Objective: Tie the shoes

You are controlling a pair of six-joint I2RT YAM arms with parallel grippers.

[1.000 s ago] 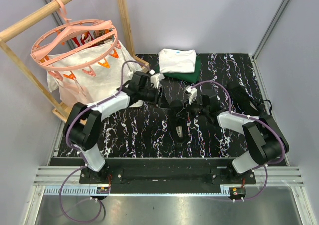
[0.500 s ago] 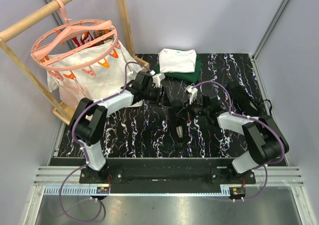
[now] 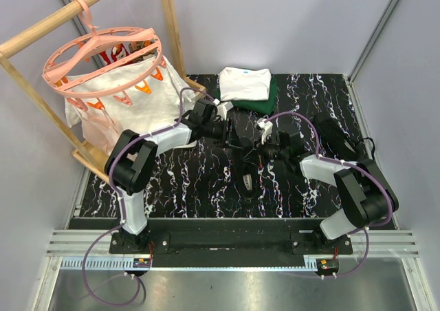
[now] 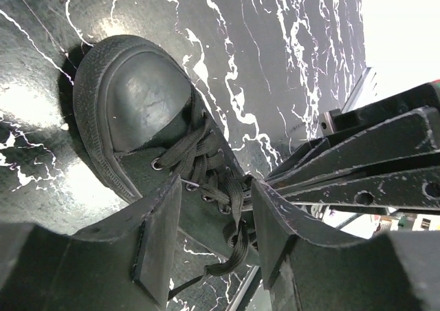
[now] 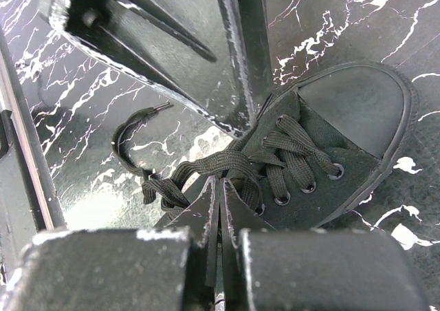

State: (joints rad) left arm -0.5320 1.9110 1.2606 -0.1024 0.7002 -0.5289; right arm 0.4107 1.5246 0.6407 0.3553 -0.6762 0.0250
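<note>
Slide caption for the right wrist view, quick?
Right tool, shut, tip at the thin black laces of the small black canvas sneaker.

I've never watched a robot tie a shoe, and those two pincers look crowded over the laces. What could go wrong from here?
The left pincer stands open astride the laces; closing, it might catch several crossings rather than one strand. The shut right pincer sits right beside it, so the two may knock together. Nothing seems to hold the shoe down, so a pull could drag it.
</note>
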